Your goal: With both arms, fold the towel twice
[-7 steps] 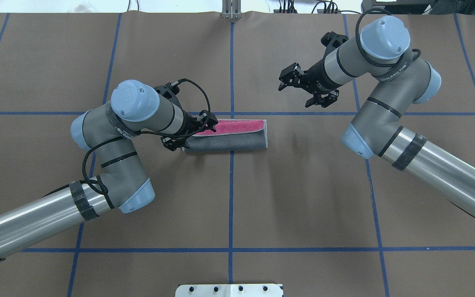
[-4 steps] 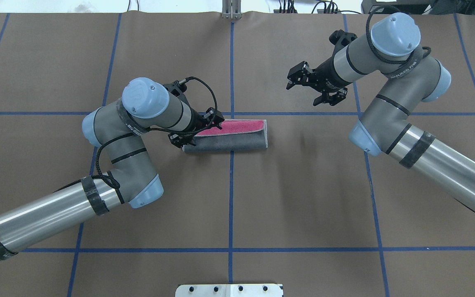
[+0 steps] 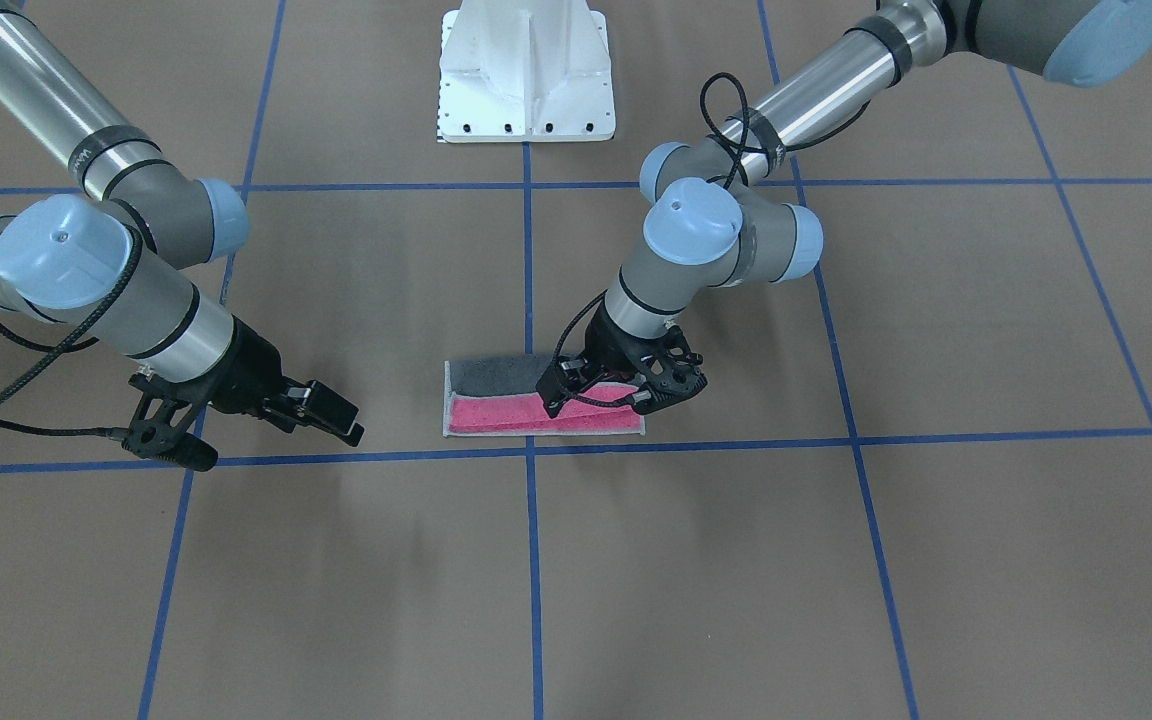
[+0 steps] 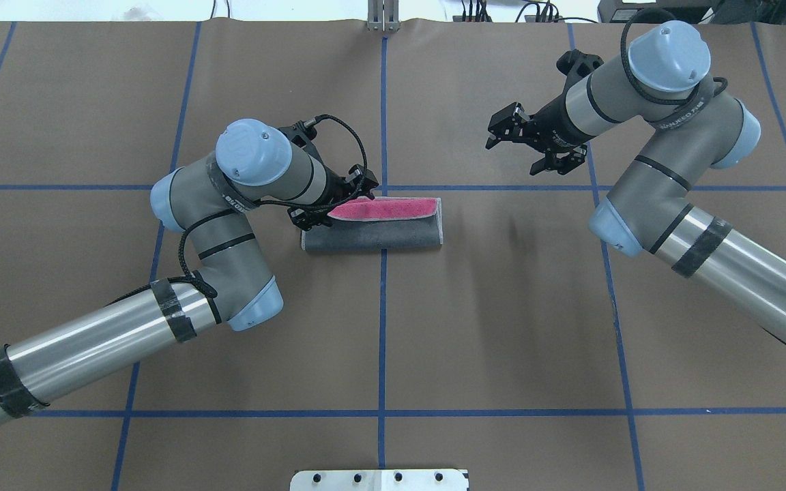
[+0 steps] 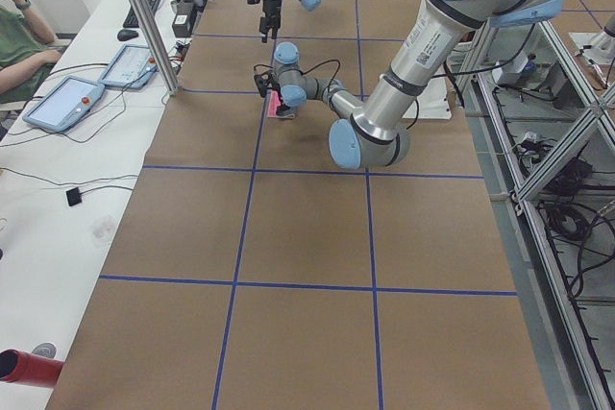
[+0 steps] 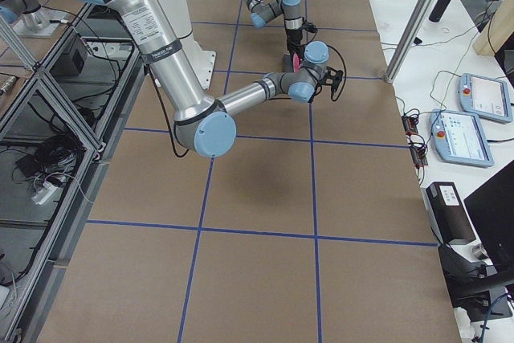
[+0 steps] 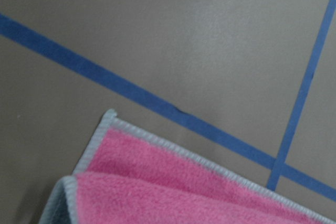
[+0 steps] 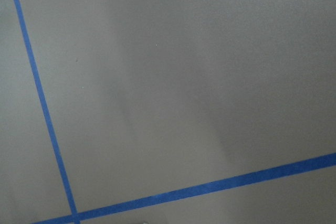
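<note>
The towel (image 4: 372,235) lies at the table's middle, folded into a long strip, dark grey on top with a pink band (image 3: 506,415) along its far edge. My left gripper (image 4: 330,206) is at the towel's left end, open over the upper pink corner, holding nothing. It also shows in the front view (image 3: 591,395). The left wrist view shows the pink layers and light grey border (image 7: 173,182); no fingers show there. My right gripper (image 4: 510,157) hangs open and empty above the table, far right of the towel.
The brown table cover carries a grid of blue tape lines (image 4: 383,307). The white pedestal base (image 3: 526,70) stands at the robot's edge. Operator desks with tablets (image 5: 67,101) run along the table's far side.
My left gripper has moved right, still open and empty. My right arm has drawn back to the right, gripper still open.
</note>
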